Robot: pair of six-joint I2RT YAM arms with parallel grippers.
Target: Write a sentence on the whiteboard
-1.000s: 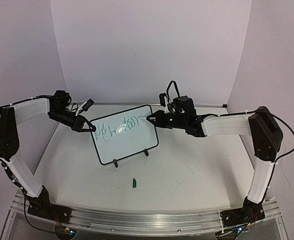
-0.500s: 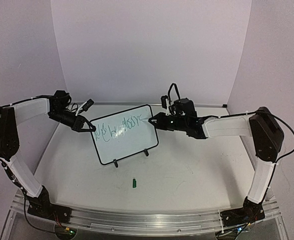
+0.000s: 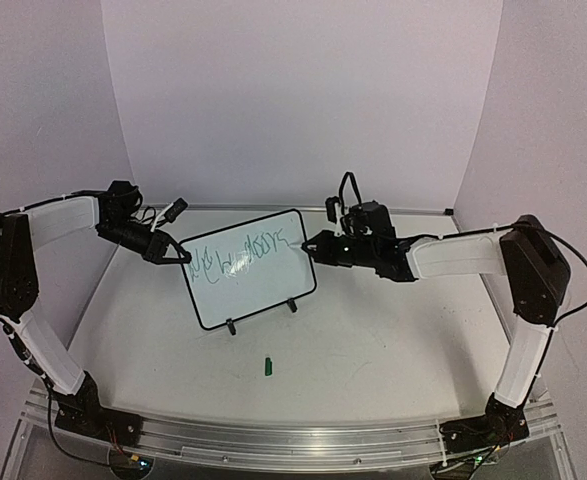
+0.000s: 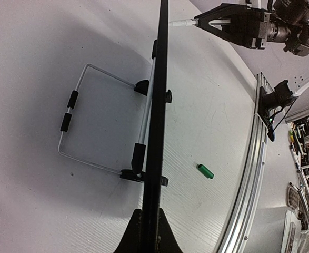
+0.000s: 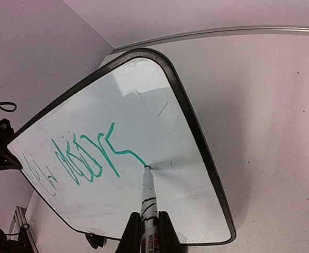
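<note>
The whiteboard stands tilted on its two black feet at mid table. A line of green scrawl, the sentence, runs across its upper part. My left gripper is shut on the board's left edge; in the left wrist view the board shows edge-on between the jaws of that gripper. My right gripper is shut on a white marker. The marker's tip touches the board at the right end of the sentence. The right gripper sits just to the right of the writing.
A green marker cap lies on the table in front of the board, and it also shows in the left wrist view. The board's wire stand spreads out behind it. A metal rail runs along the near table edge.
My right gripper has moved a little to the right along the board, and the green line has grown at its right end. The left arm and the board have not moved.
</note>
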